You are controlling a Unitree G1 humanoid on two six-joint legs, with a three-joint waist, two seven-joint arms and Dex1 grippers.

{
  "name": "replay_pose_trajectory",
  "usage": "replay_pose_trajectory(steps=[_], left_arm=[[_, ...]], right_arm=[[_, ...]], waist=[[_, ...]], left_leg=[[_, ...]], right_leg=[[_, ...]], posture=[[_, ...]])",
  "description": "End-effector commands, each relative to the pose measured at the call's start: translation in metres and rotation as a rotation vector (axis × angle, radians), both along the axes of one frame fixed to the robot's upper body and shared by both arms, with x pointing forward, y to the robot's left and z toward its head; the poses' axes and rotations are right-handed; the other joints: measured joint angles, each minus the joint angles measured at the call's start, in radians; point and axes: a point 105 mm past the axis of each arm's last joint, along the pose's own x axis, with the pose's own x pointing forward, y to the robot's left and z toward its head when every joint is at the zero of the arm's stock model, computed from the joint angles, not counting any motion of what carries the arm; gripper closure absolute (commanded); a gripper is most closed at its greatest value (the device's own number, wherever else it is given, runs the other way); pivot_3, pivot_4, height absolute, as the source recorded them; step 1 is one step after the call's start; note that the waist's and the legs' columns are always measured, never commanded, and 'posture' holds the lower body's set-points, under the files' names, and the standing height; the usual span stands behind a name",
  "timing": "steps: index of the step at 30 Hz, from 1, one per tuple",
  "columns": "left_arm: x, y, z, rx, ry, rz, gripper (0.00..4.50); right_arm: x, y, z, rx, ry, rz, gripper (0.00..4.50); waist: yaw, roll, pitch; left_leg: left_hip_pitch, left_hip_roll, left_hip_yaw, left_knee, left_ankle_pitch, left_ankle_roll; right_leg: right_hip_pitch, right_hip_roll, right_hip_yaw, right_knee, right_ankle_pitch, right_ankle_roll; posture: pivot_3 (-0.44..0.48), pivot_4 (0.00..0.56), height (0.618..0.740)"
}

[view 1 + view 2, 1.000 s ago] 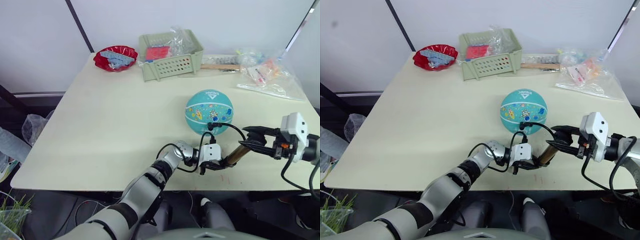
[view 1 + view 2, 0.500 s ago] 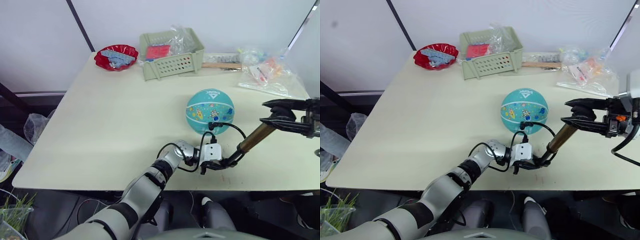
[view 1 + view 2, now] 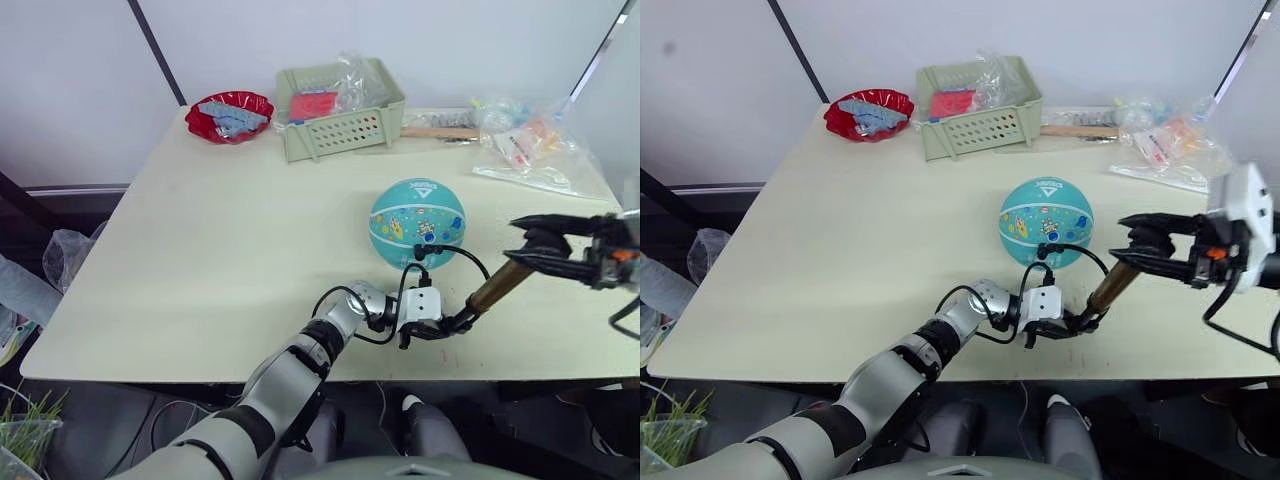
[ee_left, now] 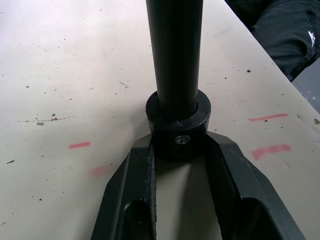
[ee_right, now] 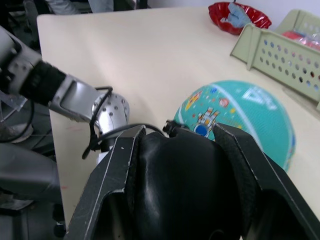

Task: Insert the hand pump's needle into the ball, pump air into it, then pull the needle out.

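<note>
The teal ball (image 3: 417, 222) rests on the table (image 3: 220, 250), right of centre. At its lower front sits the needle's black fitting (image 3: 423, 252), its pin hidden against the ball. From there a thin black hose (image 3: 470, 258) loops to the hand pump (image 3: 495, 288), a bronze tube tilted up to the right. My left gripper (image 3: 451, 325) is shut on the pump's black bottom cap (image 4: 177, 129) at table level. My right gripper (image 3: 520, 241) is shut on the pump's black handle (image 5: 180, 190), just right of the ball (image 5: 245, 115).
At the table's back stand a red bowl (image 3: 231, 115) and a green slotted basket (image 3: 343, 108). A wooden stick (image 3: 440, 132) and clear plastic bags (image 3: 530, 148) lie at the back right. The table's front edge runs just under the left gripper.
The right gripper rose up and to the right, drawing the pump handle out, and has now come partly back down. The left gripper and the ball have stayed put.
</note>
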Motion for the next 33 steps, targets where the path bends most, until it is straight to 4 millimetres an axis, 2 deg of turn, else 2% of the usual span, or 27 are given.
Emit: replay_pose_trajectory(steps=[1,5,8,12,16,21,24,29,33], left_arm=[[-0.014,0.021,-0.034,0.146,0.083,-0.011,3.52],[-0.013,0.022,-0.034,0.144,0.084,-0.003,3.52],[-0.013,0.022,-0.033,0.14,0.086,-0.002,3.52],[-0.013,0.02,-0.033,0.138,0.082,0.001,3.52],[-0.014,0.018,-0.032,0.134,0.084,0.0,3.52],[-0.015,0.018,-0.034,0.137,0.087,-0.005,3.52],[-0.015,0.019,-0.034,0.137,0.086,-0.006,3.52],[-0.015,0.019,-0.034,0.141,0.084,-0.004,3.52],[-0.014,0.019,-0.033,0.14,0.081,-0.005,3.52]], right_arm=[[0.0,0.002,-0.037,-0.034,0.082,-0.008,2.87],[-0.004,0.004,-0.071,-0.064,0.117,-0.01,2.87],[0.004,0.004,-0.076,-0.054,0.047,-0.058,2.87],[0.001,0.004,-0.057,-0.04,0.009,-0.013,2.87],[0.003,0.001,-0.013,-0.007,-0.065,0.012,2.87],[-0.001,-0.004,0.032,0.01,-0.107,0.028,2.87],[-0.005,-0.006,0.045,0.008,-0.103,0.029,2.87],[-0.011,-0.008,0.08,0.048,-0.131,0.019,2.87],[-0.012,-0.008,0.084,0.027,-0.118,-0.005,2.87]], waist=[[0.0,0.0,0.0],[0.0,-0.003,-0.002],[-0.001,-0.005,-0.004],[-0.001,-0.002,-0.004],[0.002,0.002,-0.001],[0.004,0.005,0.001],[0.004,0.005,0.002],[0.004,0.008,0.004],[0.004,0.007,0.004]], left_leg=[[0.0,0.0,0.0,0.0,0.0,0.0],[0.0,0.0,0.0,0.0,0.0,0.0],[0.001,0.0,0.0,0.0,0.0,0.0],[0.001,0.0,0.0,0.0,0.0,0.0],[0.0,-0.001,0.0,0.0,0.0,0.0],[-0.002,-0.001,-0.001,0.0,0.0,0.0],[-0.003,-0.001,0.0,0.0,0.0,0.0],[-0.003,-0.001,0.0,0.0,0.0,0.0],[-0.003,-0.001,0.0,0.0,0.0,0.0]], right_leg=[[0.0,0.0,0.0,0.0,0.0,0.0],[0.0,0.0,0.0,0.0,0.0,0.0],[0.0,0.0,0.0,0.0,0.0,0.0],[0.0,0.0,0.001,0.0,0.0,0.0],[0.0,0.0,0.0,0.0,0.0,0.0],[-0.001,-0.001,0.0,0.0,0.0,0.0],[-0.002,-0.001,0.0,0.0,0.0,0.0],[-0.002,-0.002,0.0,0.0,0.0,0.0],[-0.002,-0.002,0.0,0.0,0.0,0.0]], posture=[[0.0,0.15,0.74],[0.0,0.15,0.74],[0.0,0.15,0.74],[0.0,0.15,0.74],[0.0,0.15,0.74],[0.0,0.15,0.74],[0.0,0.15,0.74],[0.0,0.15,0.74],[0.0,0.15,0.74]])
